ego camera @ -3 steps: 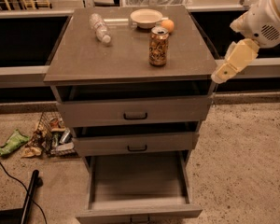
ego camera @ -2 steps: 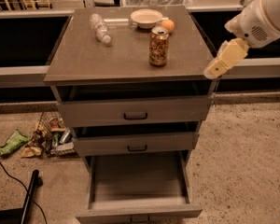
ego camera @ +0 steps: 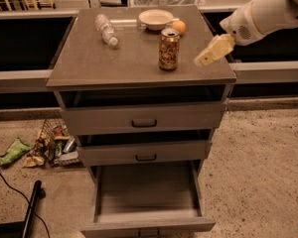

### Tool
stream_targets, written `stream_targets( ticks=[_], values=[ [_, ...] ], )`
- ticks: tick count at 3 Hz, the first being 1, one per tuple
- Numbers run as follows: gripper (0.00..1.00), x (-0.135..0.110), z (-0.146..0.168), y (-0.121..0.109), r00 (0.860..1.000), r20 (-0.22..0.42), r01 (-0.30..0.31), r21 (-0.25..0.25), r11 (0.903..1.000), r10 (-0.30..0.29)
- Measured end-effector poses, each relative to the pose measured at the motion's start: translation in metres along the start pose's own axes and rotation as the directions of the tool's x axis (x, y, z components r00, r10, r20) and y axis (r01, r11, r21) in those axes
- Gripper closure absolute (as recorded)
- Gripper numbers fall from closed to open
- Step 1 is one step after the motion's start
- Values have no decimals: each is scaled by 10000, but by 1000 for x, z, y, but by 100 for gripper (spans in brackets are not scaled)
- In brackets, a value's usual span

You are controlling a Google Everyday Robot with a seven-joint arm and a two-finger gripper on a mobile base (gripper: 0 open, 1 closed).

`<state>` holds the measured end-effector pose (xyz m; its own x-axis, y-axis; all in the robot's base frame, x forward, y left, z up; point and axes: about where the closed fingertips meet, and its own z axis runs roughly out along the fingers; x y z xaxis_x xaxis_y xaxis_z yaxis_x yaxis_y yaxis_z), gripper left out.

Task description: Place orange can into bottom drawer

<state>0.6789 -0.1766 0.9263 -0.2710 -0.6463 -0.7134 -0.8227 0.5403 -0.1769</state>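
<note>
One printed orange can (ego camera: 169, 49) stands on the smooth countertop (ego camera: 89, 58). The gripper (ego camera: 202, 60) hovers beside it at the right edge, its grip state unclear. The bottom drawer (ego camera: 147, 225) gapes open.

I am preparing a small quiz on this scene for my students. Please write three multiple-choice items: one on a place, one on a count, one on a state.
1. Where is the pincer relative to the can?
A. left of it
B. low, near the floor
C. right of it, above the right edge of the cabinet top

2. How many drawers does the cabinet have?
A. two
B. three
C. five

3. In what state is the bottom drawer?
A. pulled out, with nothing seen inside
B. shut
C. pulled out, with the can inside

Answers:
1 C: the pincer hangs just right of the can, apart from it.
2 B: three fronts with handles are stacked under the top.
3 A: its bare floor shows, and the can stands upright on the top.
</note>
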Motion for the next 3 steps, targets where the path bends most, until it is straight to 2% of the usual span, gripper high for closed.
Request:
stream_targets(
  ticks=[1,2,3],
  values=[
    [0,-8,32,-19,9951,861,-488,21,9988,484],
    [0,-18,53,-35,9840,1578,-846,60,9964,826],
    [0,-44,70,-43,9681,2377,-788,-108,9968,791]
  ],
)
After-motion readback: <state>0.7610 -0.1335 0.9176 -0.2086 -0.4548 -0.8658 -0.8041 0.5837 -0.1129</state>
